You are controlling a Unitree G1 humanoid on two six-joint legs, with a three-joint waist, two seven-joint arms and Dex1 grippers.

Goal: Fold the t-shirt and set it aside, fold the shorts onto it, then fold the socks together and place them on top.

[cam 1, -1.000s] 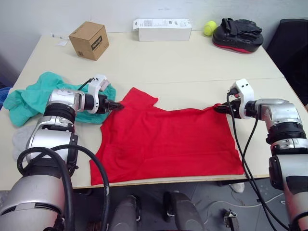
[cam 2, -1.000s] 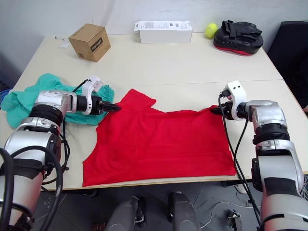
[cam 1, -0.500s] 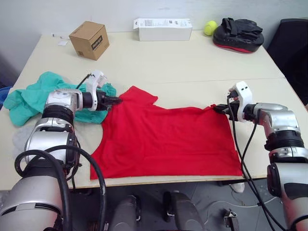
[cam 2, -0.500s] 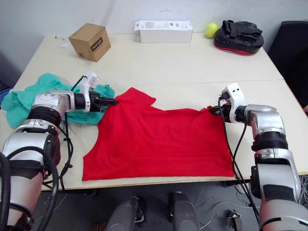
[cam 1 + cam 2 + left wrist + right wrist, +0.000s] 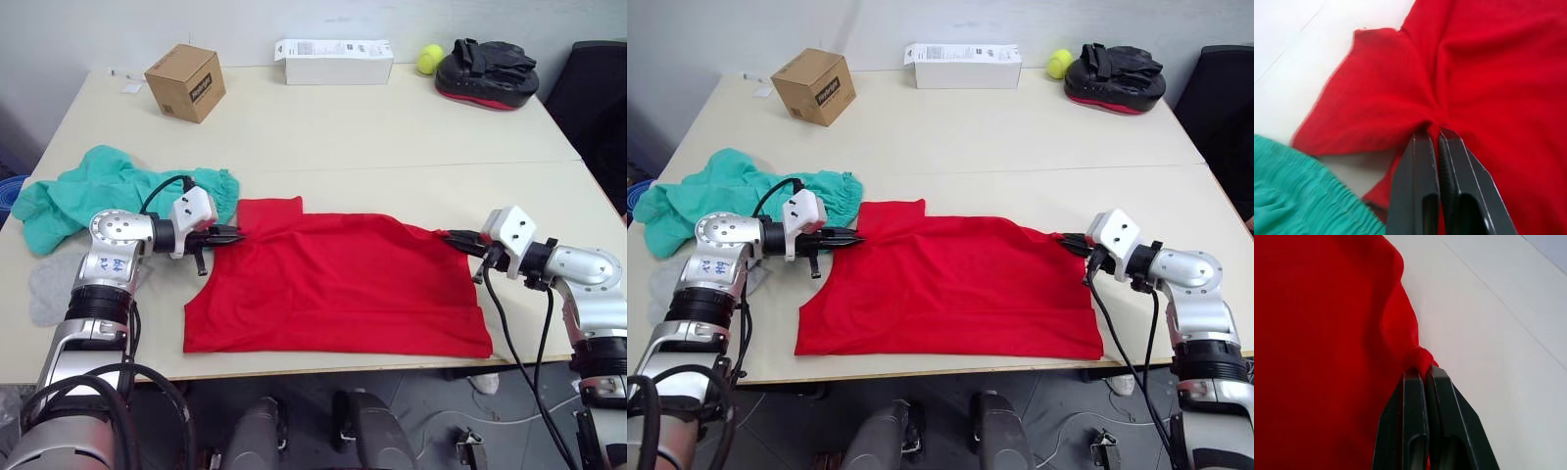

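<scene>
The red t-shirt (image 5: 338, 284) lies spread across the table's near half, folded into a wide band. My left gripper (image 5: 233, 236) is shut on its left upper edge, pinching a bunch of cloth (image 5: 1432, 120). At the shirt's right upper corner my right gripper (image 5: 457, 236) is shut on a pinch of red cloth (image 5: 1418, 357). The teal-green shorts (image 5: 93, 191) lie crumpled at the left, just behind my left gripper. A light grey sock (image 5: 49, 284) shows at the table's left edge, partly under my left arm.
At the back of the table (image 5: 392, 127) stand a cardboard box (image 5: 183, 81), a long white box (image 5: 333, 61), a yellow-green ball (image 5: 428, 59) and a black and red padded mitt (image 5: 488, 70). A seam runs across the table's middle.
Both grippers have closed on the shirt's far edge. The shirt now lies as a flatter, narrower band, and its sleeve still sticks out.
</scene>
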